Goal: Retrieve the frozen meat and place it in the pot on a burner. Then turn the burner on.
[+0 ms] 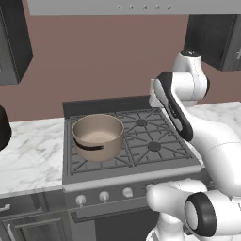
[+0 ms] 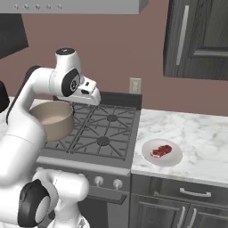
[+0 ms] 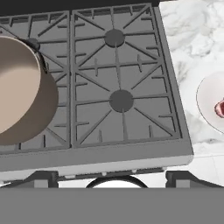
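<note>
The frozen meat (image 2: 161,151), a small red-pink chunk, lies on a pale round plate (image 2: 174,158) on the counter right of the stove. At the right edge of the hand view I see a slice of the meat (image 3: 220,108) on the plate (image 3: 205,103). The tan pot (image 1: 98,136) sits on the stove's front left burner, with nothing inside it; it shows again as the pot (image 2: 53,118) and the pot (image 3: 17,100). My gripper (image 3: 113,178) hangs open above the stove's front edge, between pot and plate, with nothing between its fingertips. Its hand (image 2: 88,92) hovers over the grates.
The gas stove (image 1: 141,141) has dark grates and a row of knobs (image 1: 104,196) on its front; two knobs (image 2: 108,181) show in the right base view. Marble counter (image 2: 200,133) flanks both sides. A range hood and dark cabinets (image 2: 196,35) hang above. A dark object (image 1: 4,127) stands far left.
</note>
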